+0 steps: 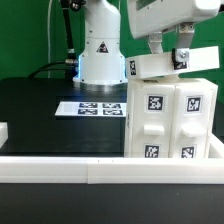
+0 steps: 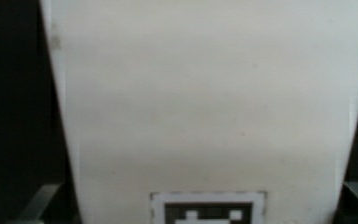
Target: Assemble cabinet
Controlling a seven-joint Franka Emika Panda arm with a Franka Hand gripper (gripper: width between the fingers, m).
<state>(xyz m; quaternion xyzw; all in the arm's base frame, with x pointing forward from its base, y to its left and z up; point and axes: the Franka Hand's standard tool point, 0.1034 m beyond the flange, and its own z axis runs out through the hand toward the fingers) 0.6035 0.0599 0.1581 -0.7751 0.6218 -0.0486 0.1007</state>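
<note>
One pincer [image 1: 168,52], clamped on a white panel [image 1: 180,64] (slightly tilted, tag facing out); panel's long axis runs crosswise; cabinet box [image 1: 170,122] stands directly beneath, contact unclear, at the exterior view's right of the black worktop [image 1: 40,110]; marker board [image 1: 98,107] well apart.
</note>
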